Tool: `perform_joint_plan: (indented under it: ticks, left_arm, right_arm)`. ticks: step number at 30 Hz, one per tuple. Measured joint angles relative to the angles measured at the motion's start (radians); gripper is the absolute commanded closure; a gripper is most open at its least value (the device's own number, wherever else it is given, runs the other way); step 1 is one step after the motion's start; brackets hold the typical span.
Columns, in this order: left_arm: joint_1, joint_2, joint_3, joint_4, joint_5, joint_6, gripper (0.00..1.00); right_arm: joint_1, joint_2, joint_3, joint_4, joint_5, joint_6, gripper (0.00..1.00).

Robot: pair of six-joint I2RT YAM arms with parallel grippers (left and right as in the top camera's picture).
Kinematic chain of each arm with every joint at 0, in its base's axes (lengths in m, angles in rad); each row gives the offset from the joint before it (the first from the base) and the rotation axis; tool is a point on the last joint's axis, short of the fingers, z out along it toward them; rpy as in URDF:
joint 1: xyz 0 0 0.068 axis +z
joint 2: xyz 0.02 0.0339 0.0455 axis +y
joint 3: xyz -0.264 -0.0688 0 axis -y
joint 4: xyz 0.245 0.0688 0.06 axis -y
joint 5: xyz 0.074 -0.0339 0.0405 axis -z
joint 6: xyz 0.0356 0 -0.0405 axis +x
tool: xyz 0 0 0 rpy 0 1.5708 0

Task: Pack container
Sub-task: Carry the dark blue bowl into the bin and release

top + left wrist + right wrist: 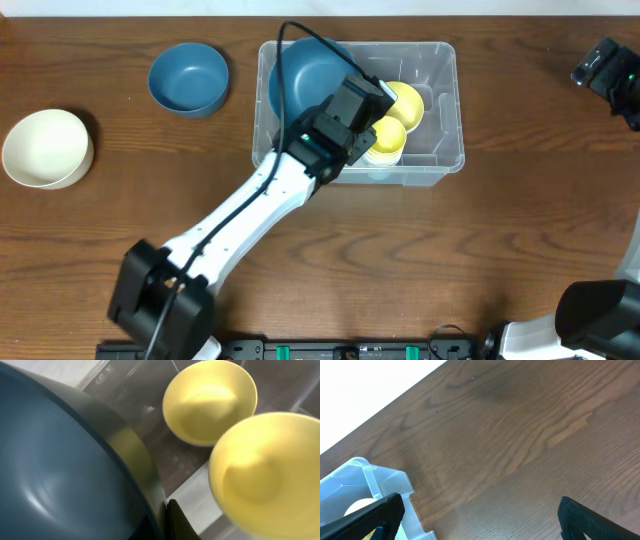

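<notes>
on the table's far middle, from overhead, the clear, round-cornered container holds two yellow bowls, with a blue bowl held above it. left wrist: the left gripper pinches the blue bowl's rim. right wrist: the right gripper gapes wide over bare wood, near the container's corner.

A dark brown wood-grain table fills the scene, with a bright white area beyond its edge.

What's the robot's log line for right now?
left fingers: gripping large blue bowl rim | container: two yellow bowls inside | right fingers: open
</notes>
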Motion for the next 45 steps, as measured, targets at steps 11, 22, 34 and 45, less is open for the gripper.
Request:
perform_joint_plan:
  ticks: [11, 22, 34, 45]
  left_arm:
    - [0.043, 0.099, 0.000, 0.107, 0.000, -0.125, 0.94]
    - [0.096, 0.101, 0.000, 0.111, 0.001, -0.330, 0.94]
    - [0.095, 0.101, 0.000, 0.100, 0.022, -0.362, 0.92]
    - [0.097, 0.101, 0.000, 0.097, 0.042, -0.378, 0.60]
  right_arm:
    - [0.000, 0.000, 0.000, 0.000, 0.000, 0.000, 0.01]
    - [0.000, 0.000, 0.000, 0.000, 0.000, 0.000, 0.01]
    - [0.000, 0.000, 0.000, 0.000, 0.000, 0.000, 0.01]
    - [0.000, 0.000, 0.000, 0.000, 0.000, 0.000, 0.01]
